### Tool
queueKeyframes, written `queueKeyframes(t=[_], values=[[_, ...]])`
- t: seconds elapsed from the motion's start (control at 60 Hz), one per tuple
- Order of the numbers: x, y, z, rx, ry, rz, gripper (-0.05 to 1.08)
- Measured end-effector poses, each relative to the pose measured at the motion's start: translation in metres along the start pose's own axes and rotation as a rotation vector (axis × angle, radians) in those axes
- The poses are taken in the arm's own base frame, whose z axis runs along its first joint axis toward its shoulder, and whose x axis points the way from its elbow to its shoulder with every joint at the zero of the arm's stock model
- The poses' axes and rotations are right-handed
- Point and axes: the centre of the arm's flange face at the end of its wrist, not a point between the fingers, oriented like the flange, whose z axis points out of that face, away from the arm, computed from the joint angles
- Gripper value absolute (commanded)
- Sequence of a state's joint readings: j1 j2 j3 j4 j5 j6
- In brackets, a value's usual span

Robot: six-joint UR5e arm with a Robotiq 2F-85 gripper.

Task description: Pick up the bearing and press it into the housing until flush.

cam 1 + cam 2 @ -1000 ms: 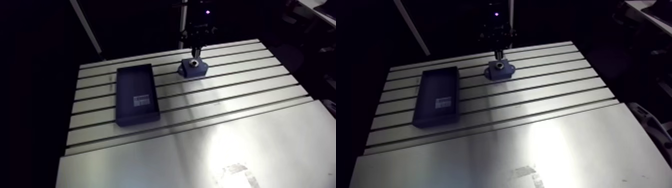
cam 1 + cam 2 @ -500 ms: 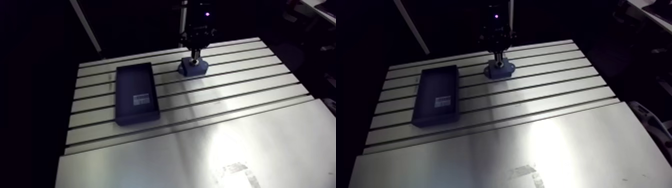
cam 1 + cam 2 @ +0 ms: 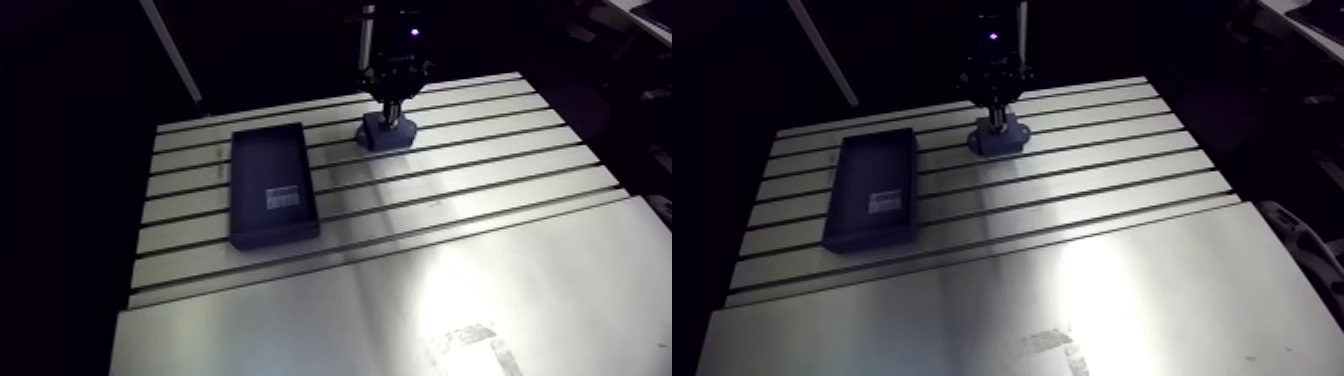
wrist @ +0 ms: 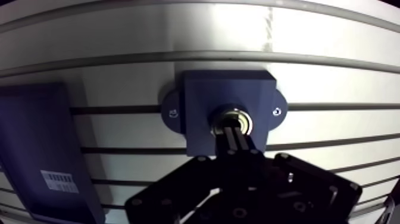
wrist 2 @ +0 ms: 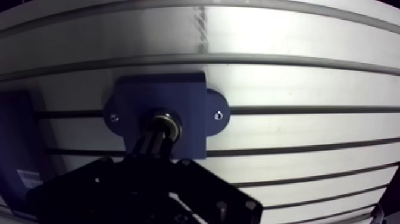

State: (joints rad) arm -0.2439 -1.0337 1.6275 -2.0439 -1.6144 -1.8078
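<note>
Your end effector has its two fingers brought tight together with nothing clamped between them, and their tips rest on the bearing, which sits in the bore of the blue housing. So the pick-up looks done and the bearing is in its seat. What is left, as I judge it, is the last of the press and a check for flush: from the wrist view you cannot tell whether the ring lies level with the housing face or a little proud. In the arm view the housing stands in the upper middle of the frame, near the far edge of the slotted surface. A dark box lies left of centre, well apart from the housing, so you have open room to the right and towards the lower part of the frame. Straight up looks the cleanest way out, and mind that far edge
</note>
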Motion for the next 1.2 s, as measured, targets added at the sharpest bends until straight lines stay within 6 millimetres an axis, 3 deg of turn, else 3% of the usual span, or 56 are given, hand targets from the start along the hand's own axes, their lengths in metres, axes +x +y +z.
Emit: queueKeyframes(t=[1.2], values=[[0.0032, 0.0002, 0.0066, 0.000, 0.011, -0.001, 0.94]])
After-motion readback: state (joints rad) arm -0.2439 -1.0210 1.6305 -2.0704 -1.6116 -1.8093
